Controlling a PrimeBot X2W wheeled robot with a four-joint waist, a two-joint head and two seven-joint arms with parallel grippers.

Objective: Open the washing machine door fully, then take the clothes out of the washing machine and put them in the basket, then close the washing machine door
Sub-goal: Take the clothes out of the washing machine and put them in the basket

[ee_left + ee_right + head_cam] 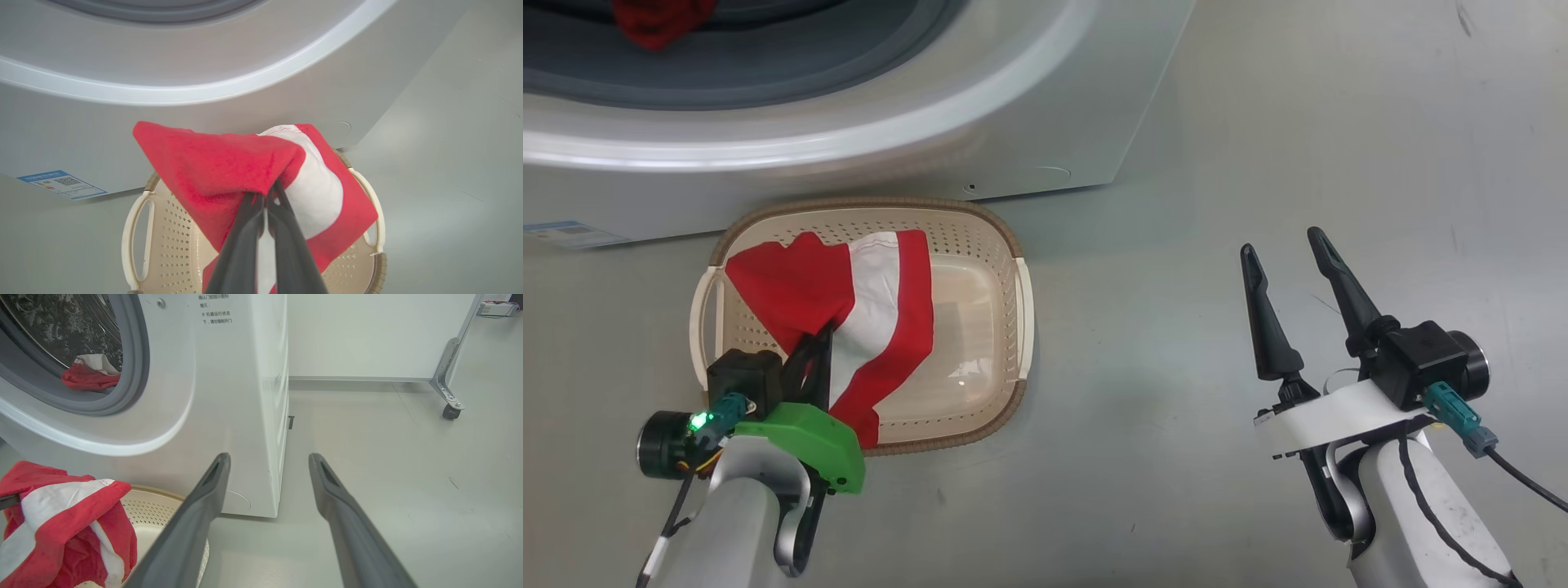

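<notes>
Pinched shut, my left pincer [267, 196] holds the red garment [212, 167] by a fold, hanging over the left half of the basket [890, 202]; released here, I judge its edge could drape across the rim and slide to the floor [1176, 367], or its nap cling to my fingers [241, 237]; it looks limp, soft terry, red with a broad white band; another red piece [88, 377] lies in the washing machine [229, 396].

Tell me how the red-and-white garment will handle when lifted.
Probably floppy: the garment drapes in folds from the shut left gripper. Likely light: that one pinch carries it. It may sag over the rim of the basket when released.
</notes>
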